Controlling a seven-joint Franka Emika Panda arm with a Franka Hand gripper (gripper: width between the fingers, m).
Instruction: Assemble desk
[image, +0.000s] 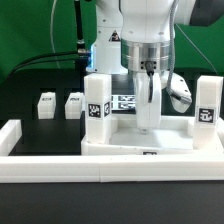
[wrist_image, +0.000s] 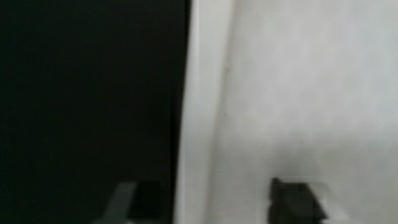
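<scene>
1. Exterior view: your jaws reach straight down onto the tabletop panel (image: 180, 138), lying at the desk's (image: 40, 135) near edge against the border wall (image: 60, 165), probably so it cannot slide
2. Wrist view: the fingertips (wrist_image: 294, 198) straddle the panel's (wrist_image: 285, 100) edge; you cannot tell whether they are clamped on it yet

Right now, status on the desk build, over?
Gripper low over tabletop panel, fingertips either side of a white edge; grip unconfirmed. Two upright legs at panel's ends, two loose legs on the exterior view's left. Nothing blocking.
</scene>
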